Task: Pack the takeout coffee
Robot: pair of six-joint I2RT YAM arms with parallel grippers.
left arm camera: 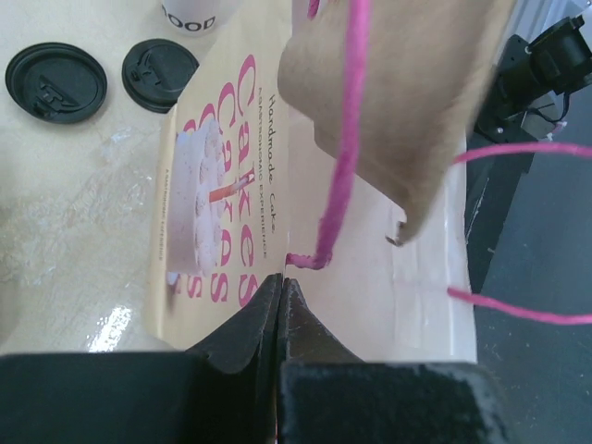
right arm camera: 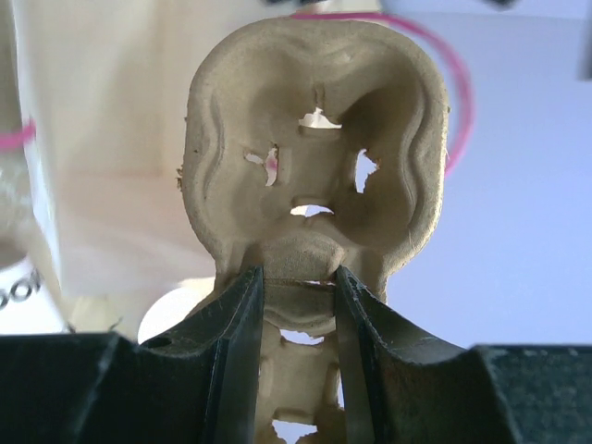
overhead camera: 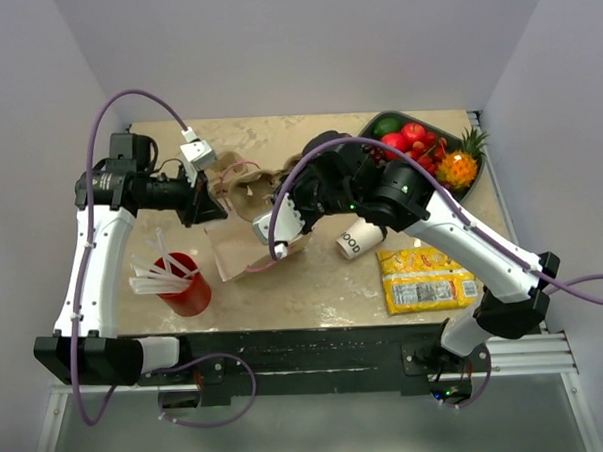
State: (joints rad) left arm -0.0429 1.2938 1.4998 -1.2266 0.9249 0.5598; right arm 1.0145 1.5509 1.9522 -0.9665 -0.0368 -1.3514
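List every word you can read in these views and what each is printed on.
"Cakes": paper bag, large pink letters.
"Handmade Cake": same bag, smaller script.
"OOD": white paper cup, start hidden.
Tiny line on the bag: blurred.
Yellow packet: print too small to read.

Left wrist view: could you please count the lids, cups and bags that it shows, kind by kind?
Round black plastic lids: 2
White paper cup with dark lettering: 1
Cream paper bag with pink lettering and pink string handles: 1
Total: 4
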